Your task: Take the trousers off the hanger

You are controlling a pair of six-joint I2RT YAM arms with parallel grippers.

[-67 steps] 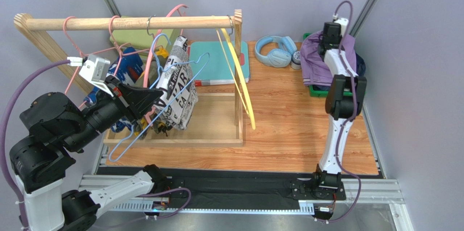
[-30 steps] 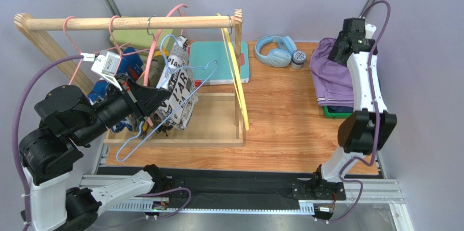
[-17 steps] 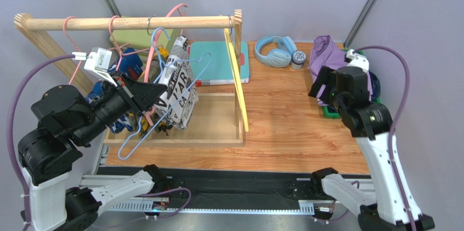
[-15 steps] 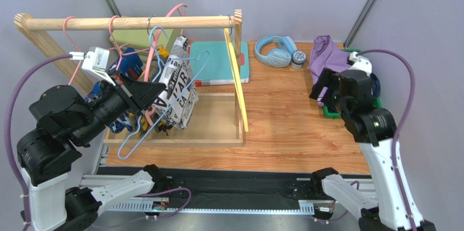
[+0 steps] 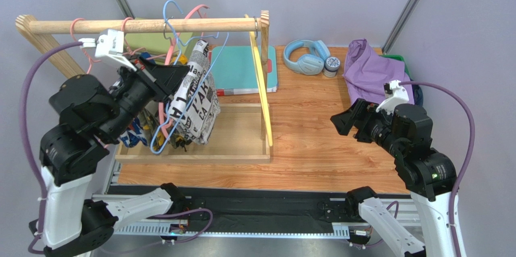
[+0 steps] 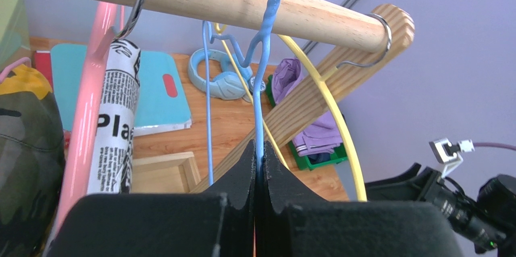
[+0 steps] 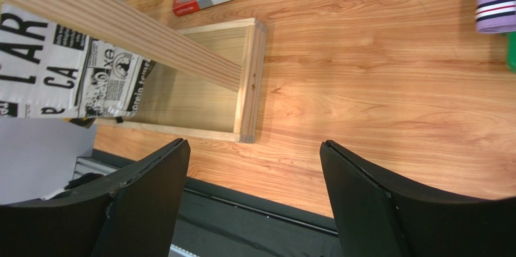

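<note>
The purple trousers (image 5: 368, 68) lie crumpled at the back right, over a green bin (image 5: 400, 58), off any hanger; they also show in the left wrist view (image 6: 317, 138). A bare blue wire hanger (image 5: 172, 6) is held up at the wooden rod (image 5: 145, 25), its hook above the rod. My left gripper (image 5: 181, 74) is shut on the blue hanger's wire (image 6: 265, 87), pinched between the jaws (image 6: 259, 157). My right gripper (image 5: 339, 121) hangs open over the bare table, in front of the trousers, nothing between its fingers (image 7: 252, 143).
A newsprint garment (image 5: 197, 99) hangs on a pink hanger beside the blue one. A yellow hanger (image 5: 261, 81) hangs at the rod's right end. The rack's wooden base frame (image 5: 242, 142), a teal book (image 5: 242, 66) and blue headphones (image 5: 306, 56) are nearby.
My left arm lifted the blue hanger until its hook rose above the rod. My right arm drew back from the purple trousers, left on the bin, and now sits lower and nearer.
</note>
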